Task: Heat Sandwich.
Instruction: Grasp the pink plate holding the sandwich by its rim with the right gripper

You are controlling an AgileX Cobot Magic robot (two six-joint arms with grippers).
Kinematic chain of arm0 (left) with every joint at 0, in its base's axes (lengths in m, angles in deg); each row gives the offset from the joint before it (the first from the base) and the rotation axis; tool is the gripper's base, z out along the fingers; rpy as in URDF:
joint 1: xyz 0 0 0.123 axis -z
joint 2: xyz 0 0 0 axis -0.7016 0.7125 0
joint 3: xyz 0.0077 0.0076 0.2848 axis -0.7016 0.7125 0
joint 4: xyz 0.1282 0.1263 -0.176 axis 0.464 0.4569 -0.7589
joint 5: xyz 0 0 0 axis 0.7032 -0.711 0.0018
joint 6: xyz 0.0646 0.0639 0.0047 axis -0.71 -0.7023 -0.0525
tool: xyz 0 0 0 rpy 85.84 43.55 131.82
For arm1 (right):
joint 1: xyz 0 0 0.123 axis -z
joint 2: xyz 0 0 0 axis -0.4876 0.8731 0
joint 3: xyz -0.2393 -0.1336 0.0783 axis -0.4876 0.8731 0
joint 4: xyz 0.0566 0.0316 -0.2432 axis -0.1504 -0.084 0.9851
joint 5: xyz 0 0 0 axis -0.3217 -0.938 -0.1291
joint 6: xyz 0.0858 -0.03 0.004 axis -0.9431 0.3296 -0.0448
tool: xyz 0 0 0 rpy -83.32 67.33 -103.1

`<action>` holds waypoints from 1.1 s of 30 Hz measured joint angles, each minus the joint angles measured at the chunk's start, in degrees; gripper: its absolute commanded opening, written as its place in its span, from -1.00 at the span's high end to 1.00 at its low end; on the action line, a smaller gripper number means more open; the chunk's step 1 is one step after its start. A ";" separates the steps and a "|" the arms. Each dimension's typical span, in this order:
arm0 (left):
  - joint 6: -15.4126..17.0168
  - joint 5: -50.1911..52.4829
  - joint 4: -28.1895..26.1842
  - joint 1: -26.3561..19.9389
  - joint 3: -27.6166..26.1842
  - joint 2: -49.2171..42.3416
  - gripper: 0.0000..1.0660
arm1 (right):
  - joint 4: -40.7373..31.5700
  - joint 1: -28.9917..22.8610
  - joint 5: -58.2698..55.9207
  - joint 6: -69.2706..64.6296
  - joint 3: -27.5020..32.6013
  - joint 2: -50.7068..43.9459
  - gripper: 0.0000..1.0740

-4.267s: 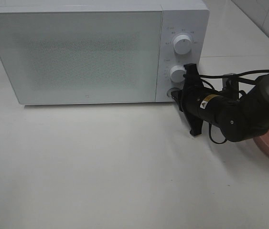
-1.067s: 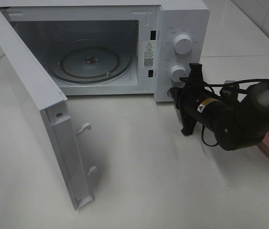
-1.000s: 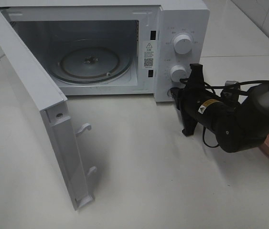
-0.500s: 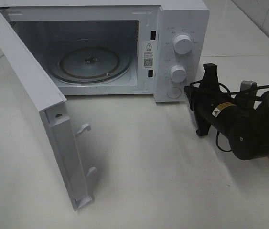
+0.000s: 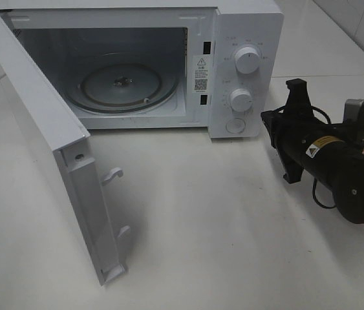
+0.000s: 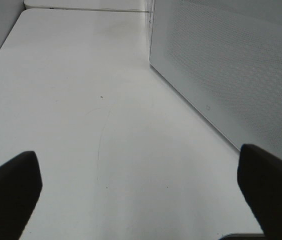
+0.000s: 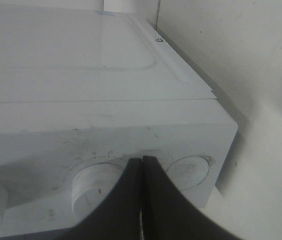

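Right gripper (image 7: 142,167) pinched shut, empty, facing the microwave (image 5: 249,26) — left gripper (image 6: 139,195) spread wide, empty, cut off, seen only from its wrist

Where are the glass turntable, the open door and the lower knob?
Glass turntable (image 5: 101,90): exterior high view, glass beside its hub.
Open door (image 5: 52,126): exterior high view, middle of its panel.
Lower knob (image 5: 241,100): exterior high view, centre of its face.

The right arm (image 5: 353,184) is a stout matte-black cylinder with a small yellow warning sticker (image 5: 312,151), thin black cables (image 5: 316,115) looping off it and a grey metal bracket (image 5: 356,111). The right gripper (image 7: 142,170) has slim black tapering jaws. The left gripper (image 6: 139,175) has dark, blunt fingers (image 6: 11,192).
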 measured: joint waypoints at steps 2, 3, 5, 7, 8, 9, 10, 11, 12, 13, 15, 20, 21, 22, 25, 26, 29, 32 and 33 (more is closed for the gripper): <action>0.00 0.00 0.00 0.00 0.00 0.00 -0.92 | 0.40 0.00 0.00 0.97 0.86 -1.20 1.00; 0.00 0.00 0.00 0.00 0.00 0.00 -0.92 | 0.80 0.00 0.00 1.72 1.32 -1.89 1.00; 0.00 0.00 0.00 0.00 0.00 0.00 -0.92 | 1.89 0.00 0.00 3.78 2.41 -3.27 1.00; 0.00 0.00 0.00 0.00 0.00 0.00 -0.92 | 3.21 0.00 0.00 5.90 3.55 -4.53 1.00; 0.00 0.00 0.00 0.00 0.00 0.00 -0.92 | 4.30 0.00 0.00 7.96 4.87 -6.07 1.00; 0.00 0.00 0.00 0.00 0.00 0.00 -0.92 | 4.76 0.00 0.00 8.71 5.39 -6.76 1.00; 0.00 0.00 0.00 0.00 0.00 0.00 -0.92 | 4.76 0.00 0.00 8.71 5.39 -6.76 1.00; 0.00 0.00 0.00 0.00 0.00 0.00 -0.92 | 5.27 0.00 0.00 9.40 5.96 -7.62 0.99; 0.00 0.00 0.00 0.00 0.00 0.00 -0.92 | 5.67 0.00 0.00 9.97 6.59 -8.54 0.99; 0.00 0.00 0.00 0.00 0.00 0.00 -0.92 | 6.93 0.00 0.00 10.89 7.33 -10.37 0.98; 0.00 0.00 0.00 0.00 0.00 0.00 -0.92 | 7.96 0.00 -0.40 11.40 7.51 -11.63 0.98; 0.00 0.00 0.00 0.00 0.00 0.00 -0.92 | 13.69 0.00 -9.74 12.15 7.62 -18.85 0.98; 0.00 0.00 0.00 0.00 0.00 0.00 -0.92 | 14.67 0.00 -12.43 12.43 7.68 -20.40 0.97; 0.00 0.00 0.00 0.00 0.00 0.00 -0.92 | 16.56 0.00 -17.36 13.46 7.68 -23.26 0.97; 0.00 0.00 0.00 0.00 0.00 0.00 -0.92 | 18.91 0.00 -22.98 14.44 7.73 -26.01 0.96; 0.00 0.00 0.00 0.00 0.00 0.00 -0.92 | 21.14 0.00 -27.85 15.64 7.73 -28.65 0.96; 0.00 0.00 0.00 0.00 0.00 0.00 -0.92 | 23.32 0.00 -33.86 17.19 7.33 -31.34 0.93; 0.00 0.00 0.00 0.00 0.00 0.00 -0.92 | 27.16 0.00 -48.19 19.60 4.41 -35.81 0.88; 0.00 0.00 0.00 0.00 0.00 0.00 -0.92 | 27.79 0.00 -51.80 20.05 3.21 -36.73 0.87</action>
